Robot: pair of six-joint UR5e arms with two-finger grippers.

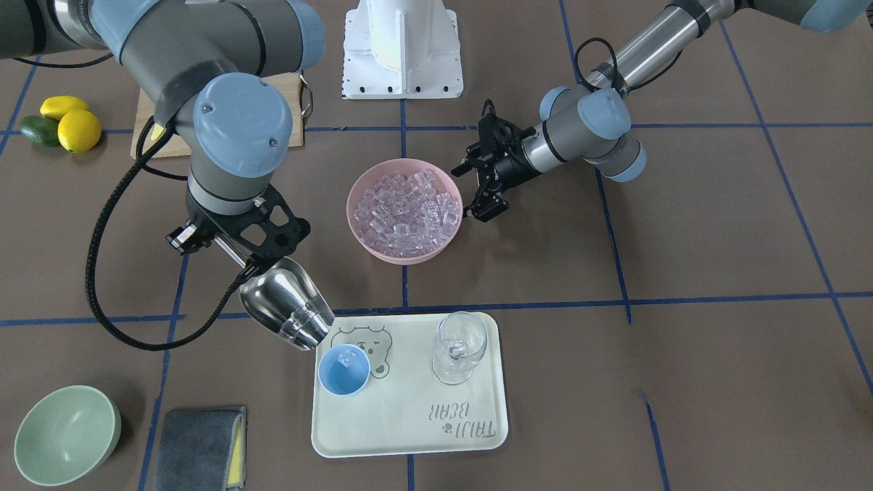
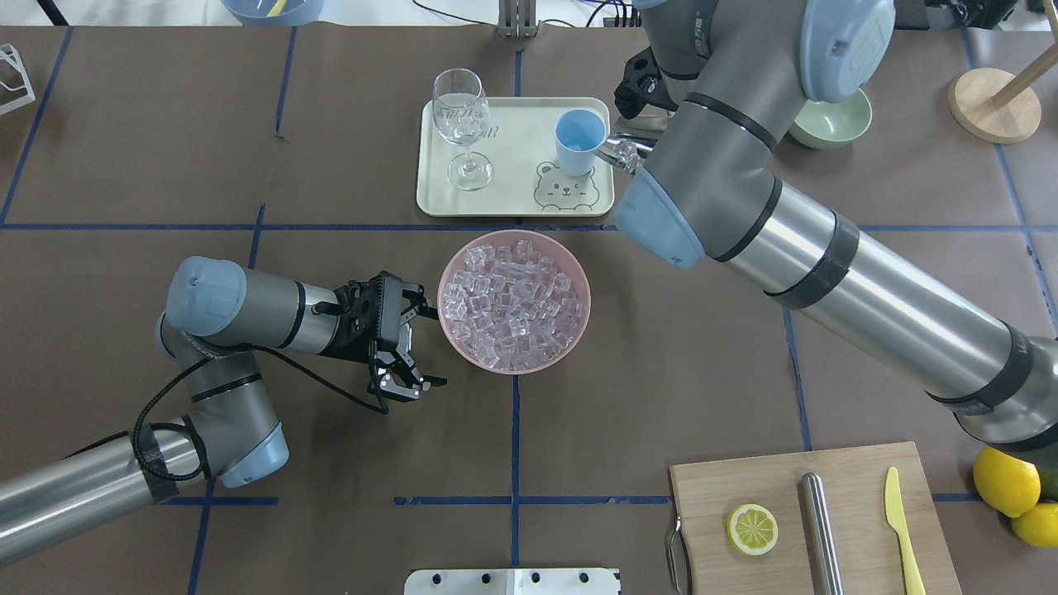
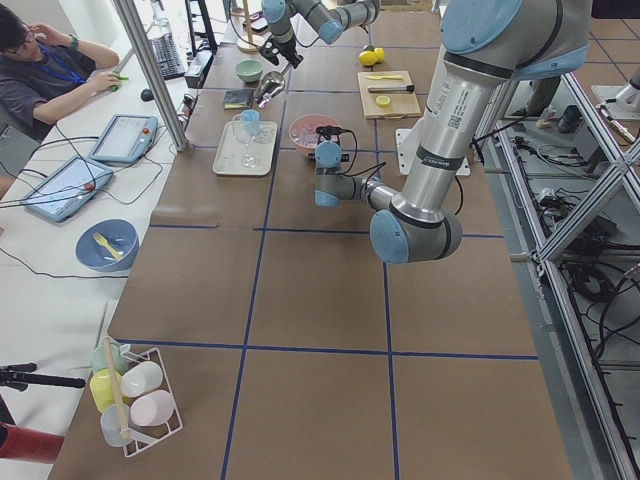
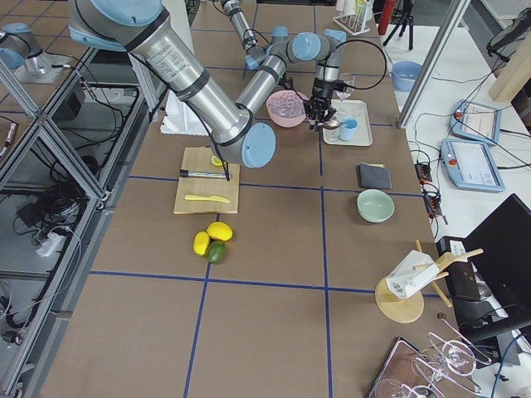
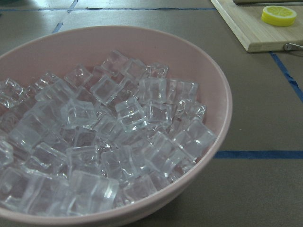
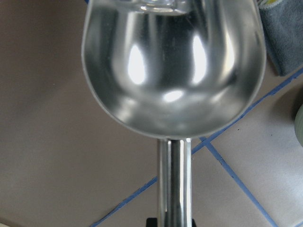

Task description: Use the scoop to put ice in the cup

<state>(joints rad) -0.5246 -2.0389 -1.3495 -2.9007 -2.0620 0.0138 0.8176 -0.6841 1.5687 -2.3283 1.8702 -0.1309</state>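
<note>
My right gripper is shut on the rod handle of the steel scoop. The scoop is tilted mouth-down just above the rim of the light-blue cup. A few ice cubes sit at the scoop's lip, and one cube lies in the cup. The cup stands on the cream tray. The right wrist view shows the scoop's blade, almost empty. The pink bowl is heaped with ice. My left gripper is open and empty beside the bowl's rim, one fingertip against it.
A clear stemmed glass stands on the tray beside the cup. A pale green bowl and a grey cloth lie beyond the scoop. A cutting board carries a lemon slice, a steel cylinder and a yellow knife. Lemons lie beside the cutting board.
</note>
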